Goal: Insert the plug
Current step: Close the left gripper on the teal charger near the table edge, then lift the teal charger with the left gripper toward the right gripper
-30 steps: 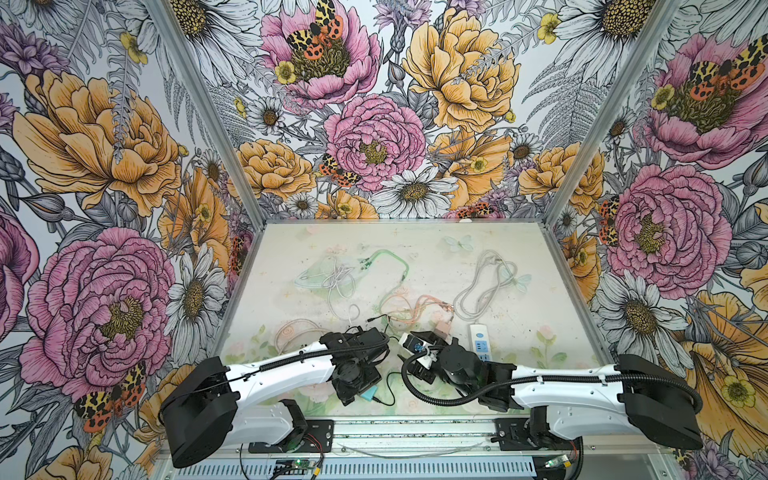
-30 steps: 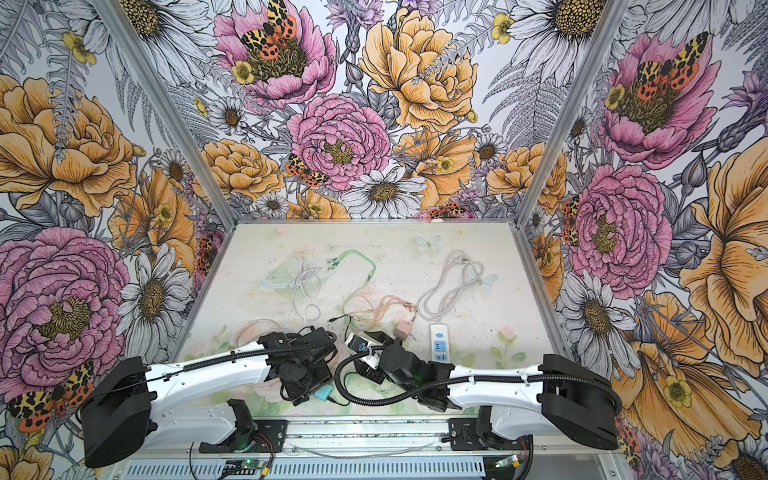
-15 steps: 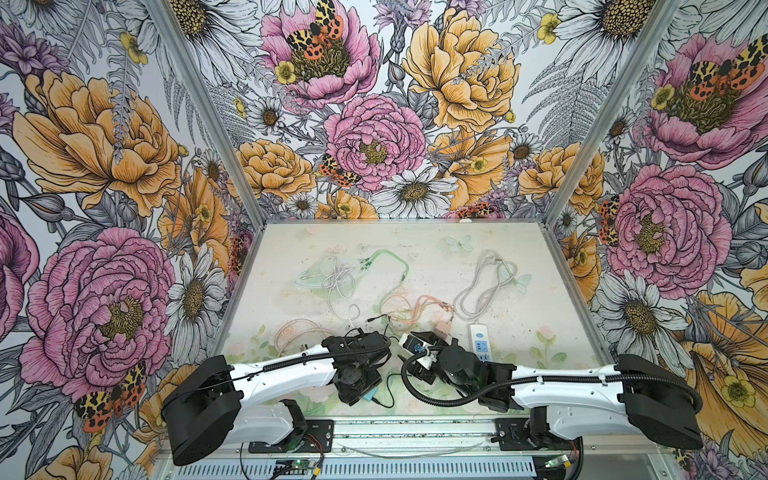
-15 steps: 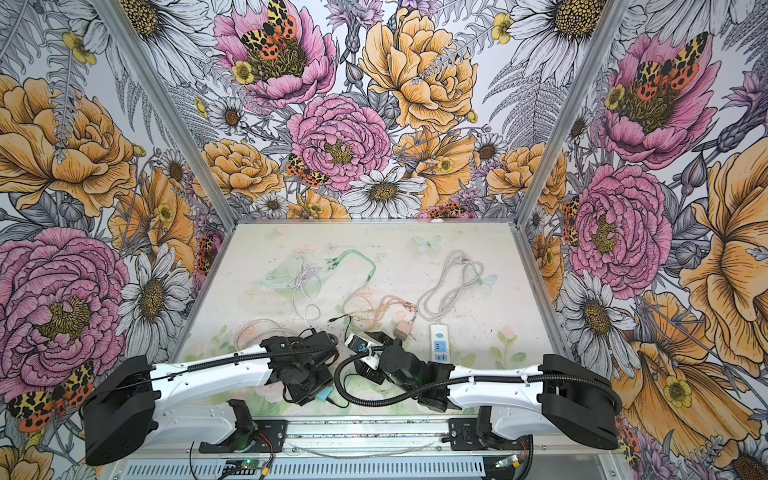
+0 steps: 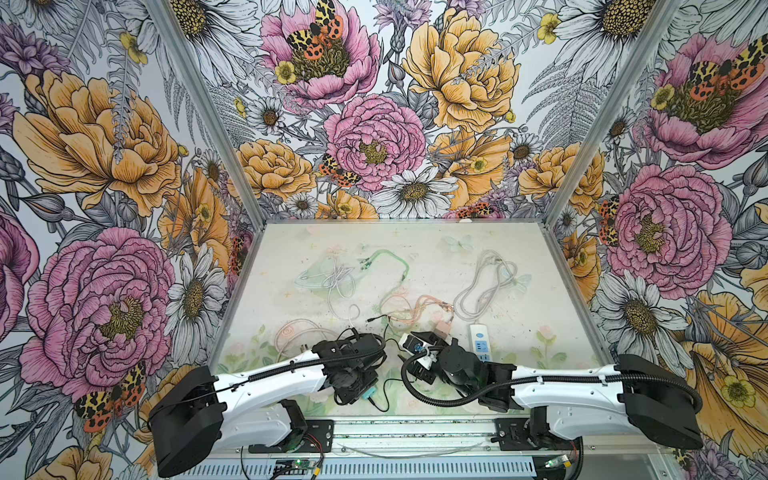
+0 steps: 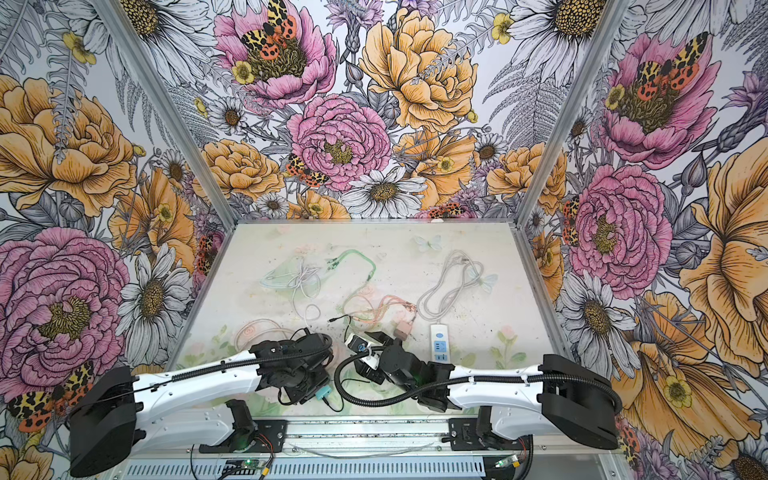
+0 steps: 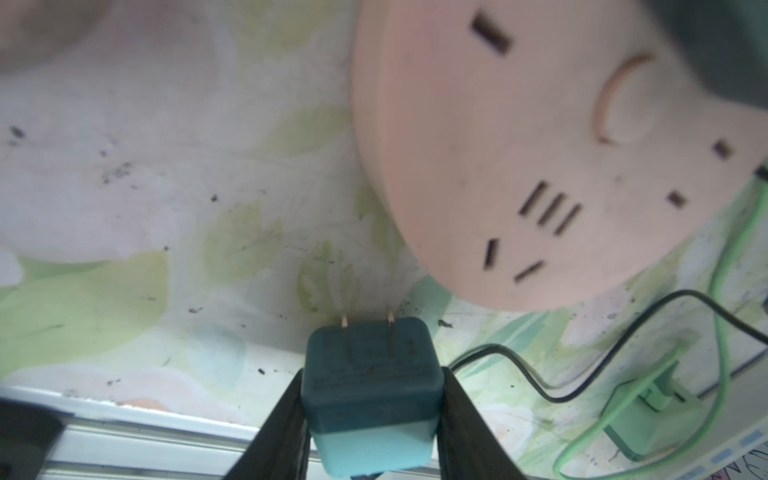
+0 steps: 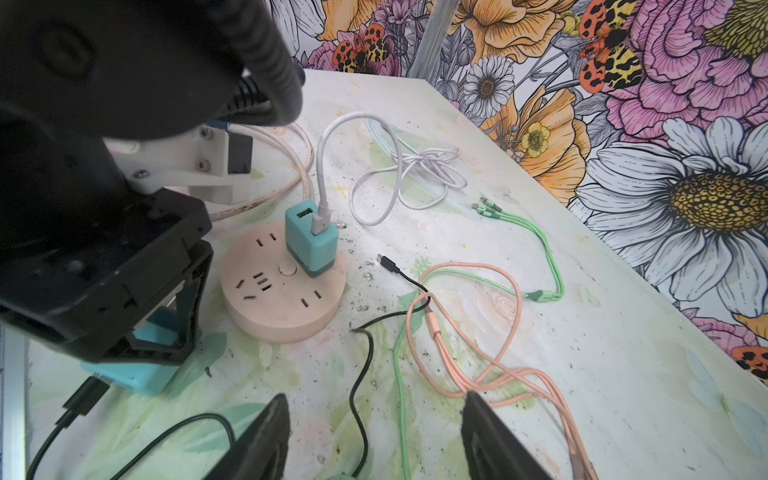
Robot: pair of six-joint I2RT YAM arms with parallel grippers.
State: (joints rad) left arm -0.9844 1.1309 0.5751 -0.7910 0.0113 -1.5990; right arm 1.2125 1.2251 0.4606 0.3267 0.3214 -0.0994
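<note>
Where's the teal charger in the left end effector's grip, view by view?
Top view: teal charger low, left of centre.
Top view: charger there too.
Left wrist: charger in left end effector, near round pink socket.
Right wrist: charger beneath that end effector, beside the socket.
Shared landmark: black cable.

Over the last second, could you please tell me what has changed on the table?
The left gripper has closed on the teal charger plug lying near the front edge of the table, and its arm has shifted slightly toward that edge. The open right gripper and the round pink socket stayed put.
</note>
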